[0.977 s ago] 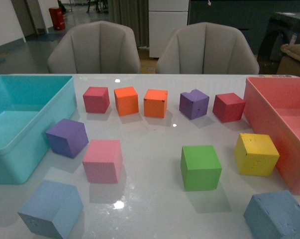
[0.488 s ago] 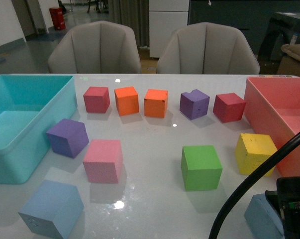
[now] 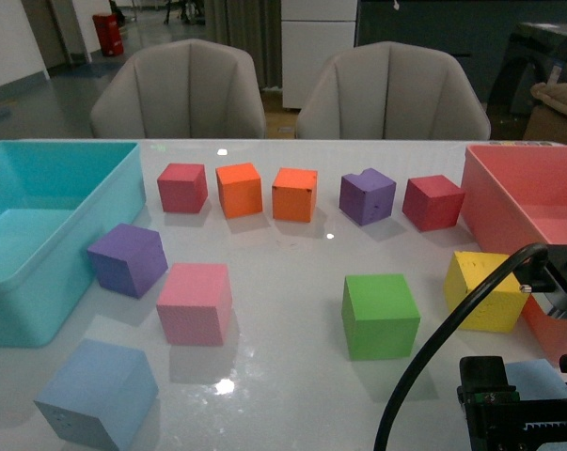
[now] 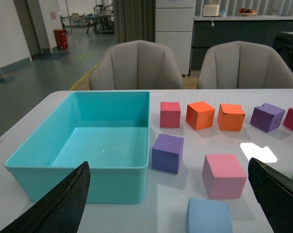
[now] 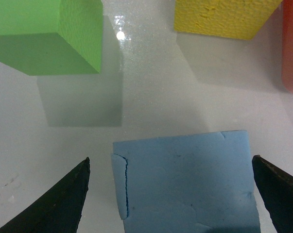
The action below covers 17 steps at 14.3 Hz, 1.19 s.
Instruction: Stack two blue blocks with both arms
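- Along the left edge of the worktop [image 3: 283,254] sits the turquoise bin [image 3: 48,282], and its long wall closes off that side.
- Near the front-left corner the pale blue block [image 3: 97,393] stands alone. Bare worktop lies to its right, and the purple cube [image 3: 128,258] and pink cube [image 3: 195,303] stand behind it.
- Left hand [image 4: 166,194]: spread wide and holding nothing. In the left wrist view the pale blue block shows low between the two fingers [image 4: 59,208], touching neither.
- Across the middle, an open lane runs between the pink cube and the green cube [image 3: 380,315]. The back row of five cubes [image 3: 292,193] stands well apart from both blue blocks.
- Right of the green cube, the yellow cube [image 3: 483,291] sits just beside the red bin [image 3: 518,188], which bounds that side.
- At the front right, the right arm [image 3: 518,413] and its black cable [image 3: 433,357] cover most of the steel blue block [image 3: 539,376].
- Right hand [image 5: 170,158]: wide open and not clamped, with one finger on each side of the steel blue block. A strip of worktop shows beside one finger [image 5: 54,204]. Whether the other finger touches the block, I cannot tell.
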{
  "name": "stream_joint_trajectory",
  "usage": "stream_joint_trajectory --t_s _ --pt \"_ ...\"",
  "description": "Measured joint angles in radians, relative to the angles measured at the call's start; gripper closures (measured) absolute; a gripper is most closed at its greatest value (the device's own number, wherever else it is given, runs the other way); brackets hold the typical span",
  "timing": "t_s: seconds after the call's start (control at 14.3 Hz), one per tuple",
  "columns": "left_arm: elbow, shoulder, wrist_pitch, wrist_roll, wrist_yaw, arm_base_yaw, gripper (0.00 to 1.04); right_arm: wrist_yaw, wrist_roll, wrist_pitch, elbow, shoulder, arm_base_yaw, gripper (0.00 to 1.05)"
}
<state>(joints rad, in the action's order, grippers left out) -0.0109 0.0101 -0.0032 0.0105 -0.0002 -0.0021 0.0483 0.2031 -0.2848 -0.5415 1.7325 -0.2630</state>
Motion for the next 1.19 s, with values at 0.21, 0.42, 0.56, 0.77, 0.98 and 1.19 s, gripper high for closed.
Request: stream_joint_trajectory --t_s 0.21,0.42,0.56,0.77,0.98,1.19 --pt "0.000 0.000 0.000 0.000 0.000 0.000 0.07 0.005 0.007 -0.057 0.024 0.058 -0.007 0.06" --pt "0.000 0.000 0.000 0.000 0.000 0.000 0.07 0.009 0.006 -0.075 0.065 0.058 -0.013 0.19" --pt "0.000 0.000 0.000 0.000 0.000 0.000 0.07 0.013 0.004 -0.035 0.081 -0.017 -0.011 0.41" --pt "0.000 0.000 0.000 0.000 0.000 0.000 0.07 0.016 -0.013 0.101 0.057 -0.235 -0.018 0.61" --pt "0.000 0.000 0.000 0.000 0.000 0.000 0.07 0.035 -0.014 0.195 -0.094 -0.323 -0.084 0.64" --pt "0.000 0.000 0.000 0.000 0.000 0.000 0.07 0.047 -0.013 0.269 -0.451 -0.046 -0.144 0.65"
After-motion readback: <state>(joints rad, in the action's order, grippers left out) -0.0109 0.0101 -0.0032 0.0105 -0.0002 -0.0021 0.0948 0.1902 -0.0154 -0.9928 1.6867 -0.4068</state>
